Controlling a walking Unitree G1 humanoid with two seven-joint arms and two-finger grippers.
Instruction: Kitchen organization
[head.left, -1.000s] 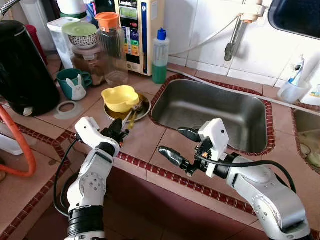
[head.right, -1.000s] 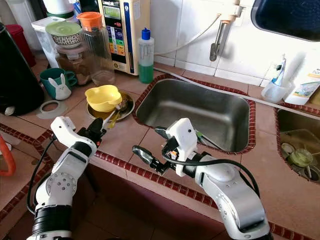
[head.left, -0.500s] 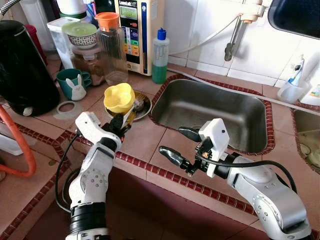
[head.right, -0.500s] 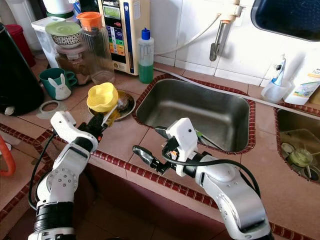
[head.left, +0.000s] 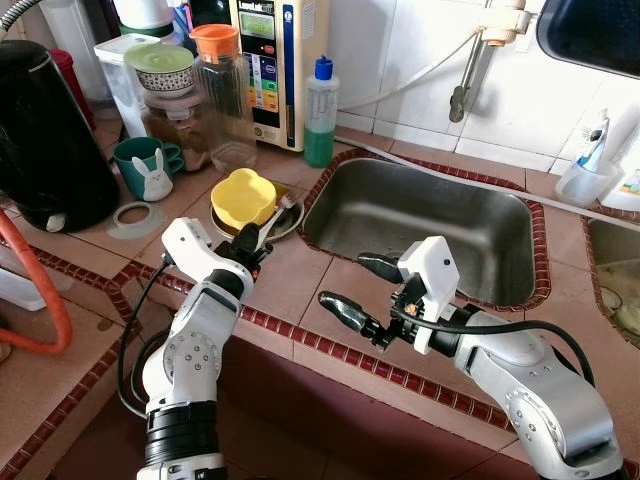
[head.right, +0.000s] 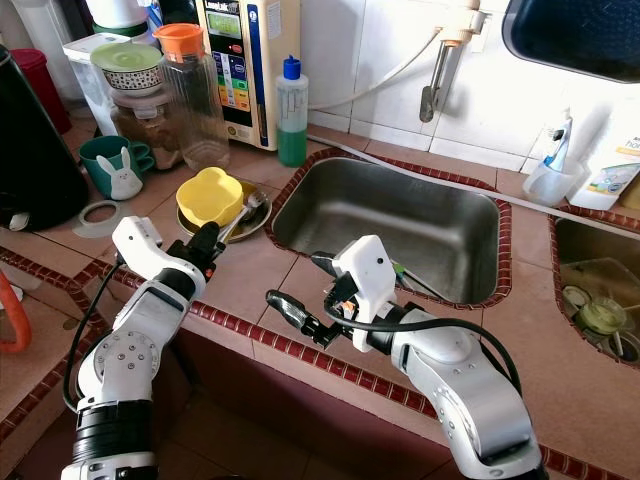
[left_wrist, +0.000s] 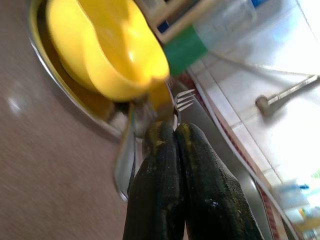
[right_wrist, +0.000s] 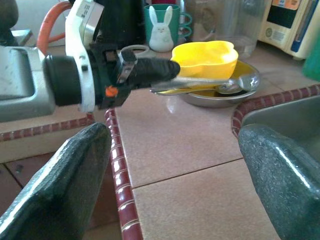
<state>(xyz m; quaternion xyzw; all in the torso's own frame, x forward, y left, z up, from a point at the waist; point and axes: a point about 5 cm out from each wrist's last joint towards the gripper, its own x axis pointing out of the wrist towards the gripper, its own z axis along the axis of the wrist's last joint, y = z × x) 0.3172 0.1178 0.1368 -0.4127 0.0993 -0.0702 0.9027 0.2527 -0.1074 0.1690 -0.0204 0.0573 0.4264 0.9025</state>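
Note:
A yellow bowl (head.left: 243, 195) leans tilted on a steel plate (head.left: 287, 224) left of the sink (head.left: 400, 215). My left gripper (head.left: 255, 238) is at the plate's near rim, shut on the handle of a fork (left_wrist: 185, 99) whose tines stick out beside the bowl. A spoon (right_wrist: 244, 82) lies on the plate beside it. My right gripper (head.left: 357, 288) hovers open over the counter tiles in front of the sink, holding nothing; its wide-apart fingers (right_wrist: 65, 175) face the left gripper (right_wrist: 150, 70) and the bowl (right_wrist: 205, 57).
A black kettle (head.left: 40, 130), a green rabbit mug (head.left: 150, 170), a glass pitcher with an orange lid (head.left: 225, 90) and a soap bottle (head.left: 320, 100) stand behind the plate. An orange hose (head.left: 50, 300) curves at left. A second sink (head.left: 620, 280) is at right.
My left gripper pushed forward toward the plate with the fork. The yellow bowl, flat before, tipped up on edge and now leans tilted. The right arm stayed still.

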